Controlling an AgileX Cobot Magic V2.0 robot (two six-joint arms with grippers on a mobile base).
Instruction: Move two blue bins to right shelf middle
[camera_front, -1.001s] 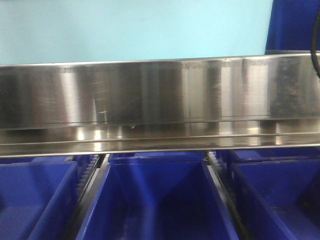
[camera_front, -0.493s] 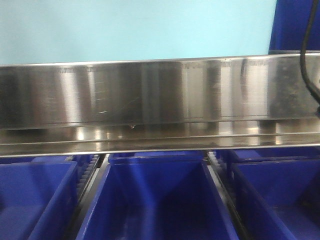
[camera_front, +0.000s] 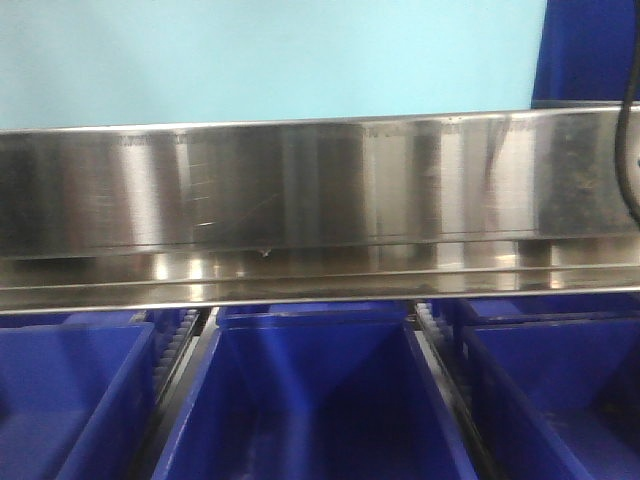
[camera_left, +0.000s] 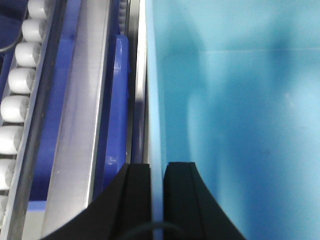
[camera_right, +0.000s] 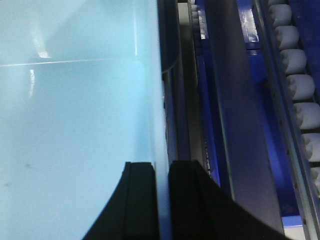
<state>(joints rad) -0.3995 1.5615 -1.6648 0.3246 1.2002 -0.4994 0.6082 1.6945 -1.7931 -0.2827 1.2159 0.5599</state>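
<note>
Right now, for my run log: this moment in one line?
left claw: shut on pale bin; right claw: shut on pale bin; pale bin: above steel rail

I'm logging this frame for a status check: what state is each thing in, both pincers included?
Pale blue bin: gripped at two side walls, visible inside empty, above the steel rail.
Left pincer: shut on the bin's wall.
Right pincer: shut on the bin's other wall.
Dark blue bins: under the rail, open-topped, visible parts empty.
</note>
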